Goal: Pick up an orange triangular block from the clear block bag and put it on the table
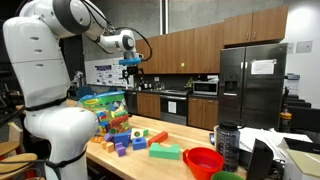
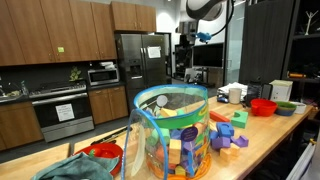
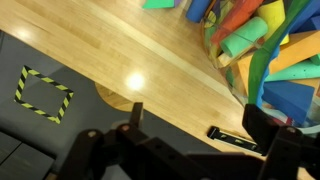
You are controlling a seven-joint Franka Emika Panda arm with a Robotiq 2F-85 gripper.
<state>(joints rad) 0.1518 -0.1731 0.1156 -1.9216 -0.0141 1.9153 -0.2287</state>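
Observation:
The clear block bag [image 1: 104, 112] with green trim stands on the wooden table [image 1: 176, 165], full of multicoloured blocks; it also shows in an exterior view [image 2: 172, 125] and at the wrist view's upper right [image 3: 272, 45]. Orange pieces [image 3: 300, 55] show inside it, but I cannot tell their shape. My gripper [image 1: 132, 72] hangs high above the bag, also seen in an exterior view [image 2: 188, 42]. In the wrist view the gripper [image 3: 200, 125] is open and empty, over bare table [image 3: 130, 50] beside the bag.
Loose blocks lie on the table beside the bag, among them a green one [image 1: 165, 151] and purple ones [image 2: 230, 137]. A red bowl [image 1: 203, 160] and a dark bottle [image 1: 227, 145] stand further along. A small black object [image 3: 232, 137] lies near the table edge.

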